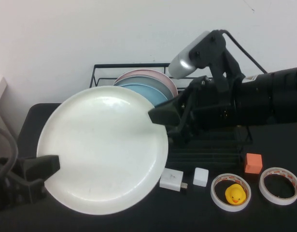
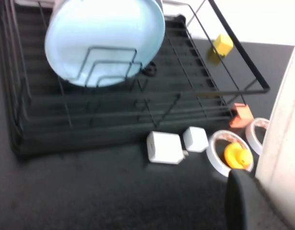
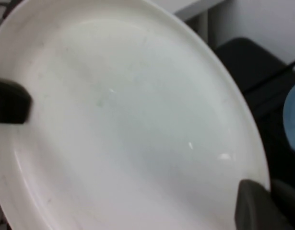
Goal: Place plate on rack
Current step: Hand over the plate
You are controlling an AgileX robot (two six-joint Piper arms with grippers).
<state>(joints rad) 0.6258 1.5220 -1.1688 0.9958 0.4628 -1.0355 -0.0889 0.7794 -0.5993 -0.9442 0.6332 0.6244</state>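
Plate (image 1: 102,150) aloft, at 8 o'clock from rack (image 1: 138,67); right pincer (image 1: 160,116) pinching rim at 2 o'clock, left pincer (image 1: 44,166) pinching rim at 8. Uneven release risks slip onto surface (image 1: 264,212).

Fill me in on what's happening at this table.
Both arms hold the white plate in the air in front of the rack. The right gripper pinches its far right rim, and the left gripper is closed on its near left rim. A blue plate and a pink plate stand in the rack.
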